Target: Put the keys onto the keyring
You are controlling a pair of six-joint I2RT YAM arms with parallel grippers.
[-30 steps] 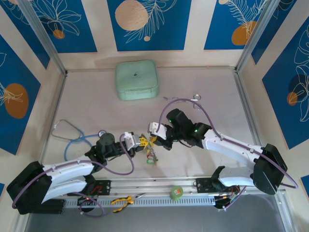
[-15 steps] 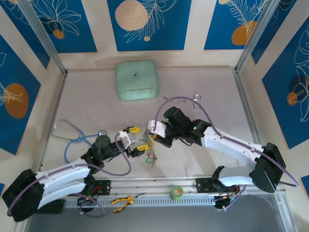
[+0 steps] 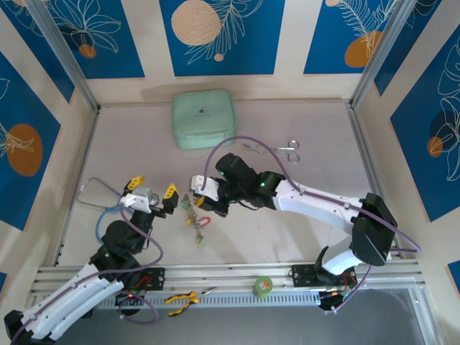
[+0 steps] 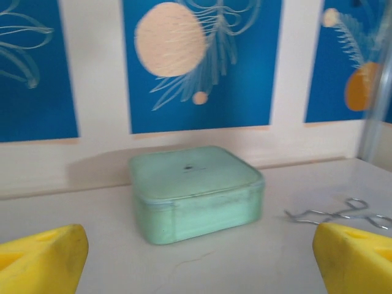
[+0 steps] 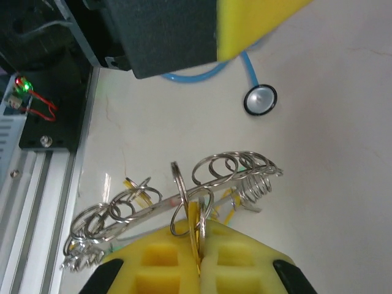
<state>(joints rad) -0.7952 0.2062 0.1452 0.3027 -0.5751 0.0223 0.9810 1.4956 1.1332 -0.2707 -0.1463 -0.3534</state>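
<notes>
Now threading step, seemingly: right hand (image 5: pixel 197 242) pinches keyring (image 5: pixel 176 184), keys (image 3: pixel 195 221) hanging; left hand (image 3: pixel 153 189) wide, empty. Next probably: right lets go of the keyring.

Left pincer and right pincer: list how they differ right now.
The left pincer is wide open; the right pincer is shut on the keyring. The left pincer holds nothing; the right pincer carries the keys dangling from that ring. The left pincer faces the green case; the right pincer looks down at the table. Both have yellow fingers.
</notes>
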